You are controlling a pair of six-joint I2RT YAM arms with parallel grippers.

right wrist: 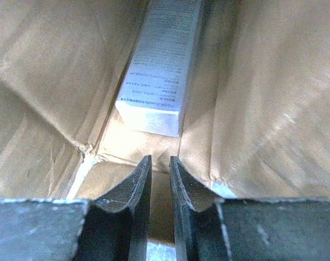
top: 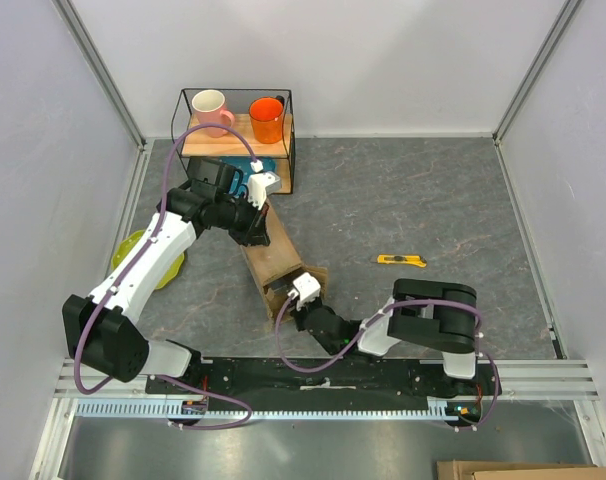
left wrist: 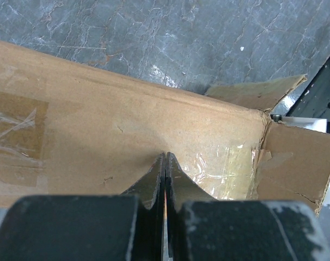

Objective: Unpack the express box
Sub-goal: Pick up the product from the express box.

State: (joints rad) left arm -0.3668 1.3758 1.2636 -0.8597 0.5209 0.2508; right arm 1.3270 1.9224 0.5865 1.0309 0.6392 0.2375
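Note:
The express box [top: 268,250] is a long brown carton lying on its side, with its near end open and its flaps spread. My left gripper [top: 253,218] is shut and its tips rest on the box's upper face [left wrist: 127,125], near a taped patch. My right gripper [top: 297,300] is at the open end, its jaws a narrow gap apart and holding nothing. In the right wrist view the gripper [right wrist: 160,159] hovers over the lower flap and looks into the box. A white printed carton [right wrist: 159,70] lies along the inner corner.
A yellow utility knife [top: 401,260] lies on the table right of the box. A black wire rack [top: 288,140] at the back holds a pink mug [top: 211,105] and an orange mug [top: 267,118]. A yellow-green plate [top: 138,250] lies under the left arm.

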